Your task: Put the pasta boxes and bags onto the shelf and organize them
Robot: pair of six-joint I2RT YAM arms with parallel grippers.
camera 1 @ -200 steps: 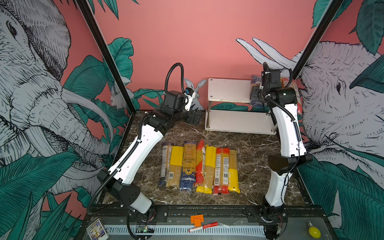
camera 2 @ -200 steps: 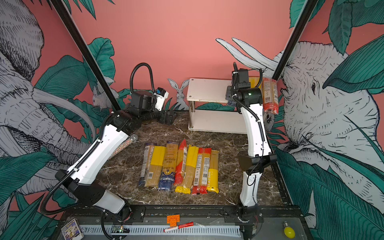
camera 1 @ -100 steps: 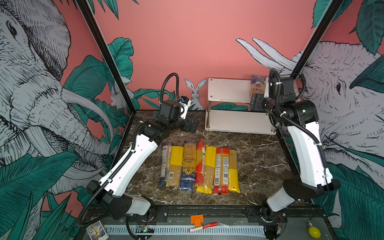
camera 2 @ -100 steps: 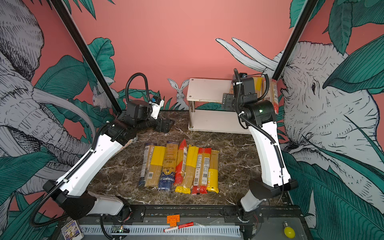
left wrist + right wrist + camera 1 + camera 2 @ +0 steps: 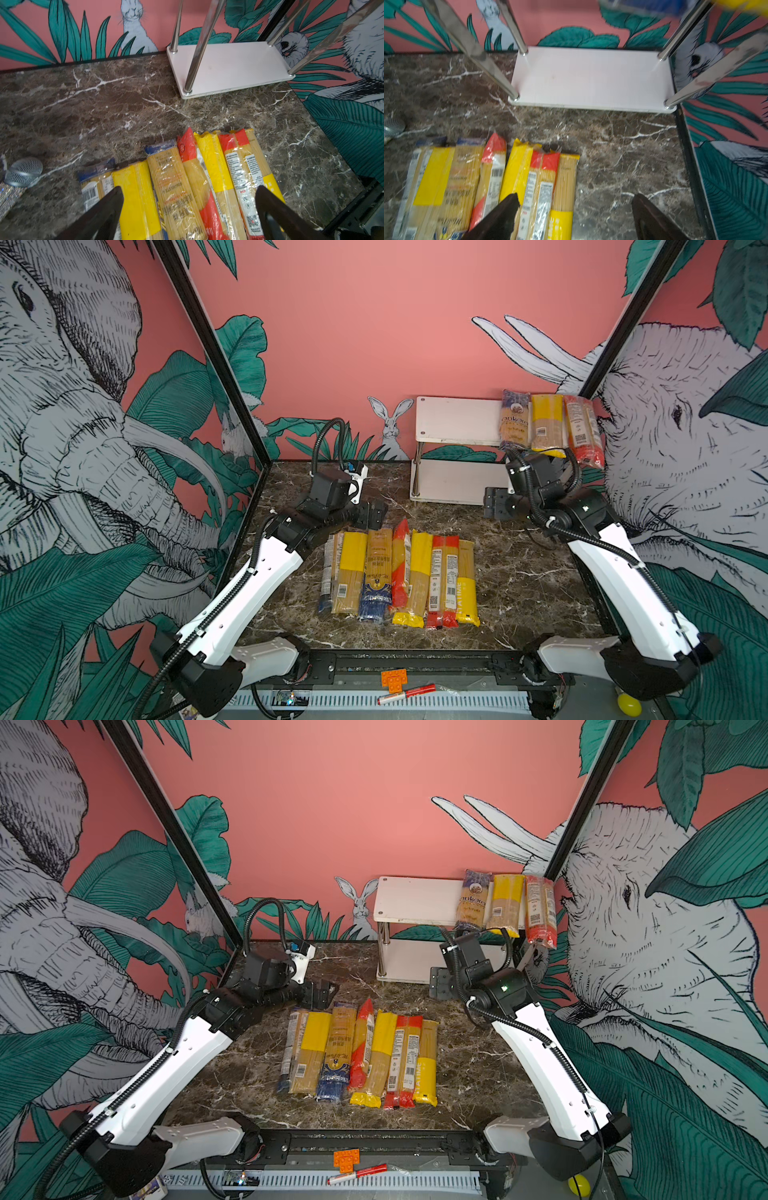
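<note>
Left gripper [image 5: 374,515] hovers with its two black fingers [image 5: 108,207] spread wide and nothing between them, above the far ends of the left-hand packs in a row of spaghetti packs [image 5: 399,576]. Right gripper [image 5: 495,502] hangs with its jaws also apart and holding nothing. It is beyond the row's far right corner and well apart from it, over bare marble just in front of the shelf [image 5: 455,418].

Nearest the front edge, the row lies flat on the dark marble table [image 5: 523,585]. It holds about eight long narrow packs side by side (clear bags with yellow, red or blue ends). Every long axis runs front to back, and the near ends form an uneven line a little short of the table's front edge. Bare marble shows on both sides of the row, wider on the right. A strip of it also lies between the row's far ends and the shelf.

Farther back, the white two-tier shelf stands against the pink wall, right of centre, with its right end close to the side wall. Its lower board [image 5: 228,66] shows bare white between four shiny posts. On the top board [image 5: 415,898], three packs [image 5: 546,423] lie side by side at the right end: blue, yellow and red. Their long axes again run front to back, and their near ends overhang the front edge. The board's left part shows bare white.
</note>
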